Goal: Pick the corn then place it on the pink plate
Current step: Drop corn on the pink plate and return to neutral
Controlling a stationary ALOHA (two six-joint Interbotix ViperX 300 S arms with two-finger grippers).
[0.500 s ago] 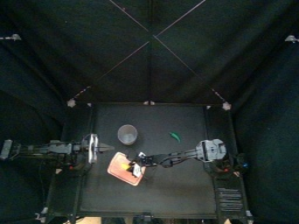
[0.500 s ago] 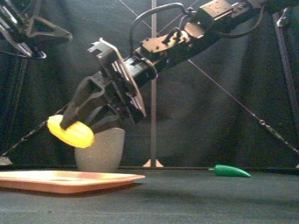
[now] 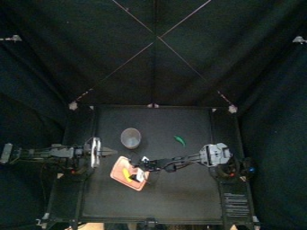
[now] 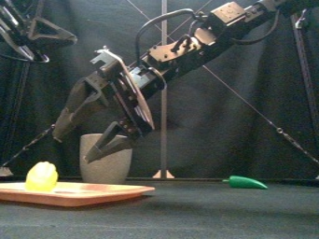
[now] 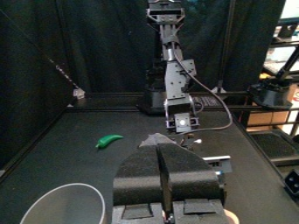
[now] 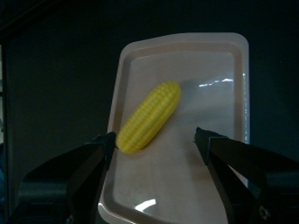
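- On tray [image 4: 90, 191], left end in front view: corn [image 4: 41, 175] lay flat, free of both jaws.
- Right wrist view: corn [image 6: 149, 116] sat diagonally on tray [image 6: 218, 122], left of mid-width, near end at the left rim.
- Right gripper [image 4: 82, 149] hung over the tray, jaws spread wide and holding nothing; clear air between tips and corn.
- Right wrist view confirmed: gripper [image 6: 156, 144] wide, one jaw to each side of the corn's near end, no contact.
- Right arm came in from the right and reached past the middle, angled down to the left.
- Left gripper [image 5: 165, 166] had jaws pressed together, nothing between them; parked at the table's left side [image 3: 92, 153].
- Grey cup [image 4: 106, 159] stood upright behind the tray, apart from it in top view [image 3: 131, 137].
- Green toy [image 4: 245, 182] lay on the table right of the cup, well apart from the tray.
- Top view: tray [image 3: 129, 172] sat near mid-table, under the right gripper.
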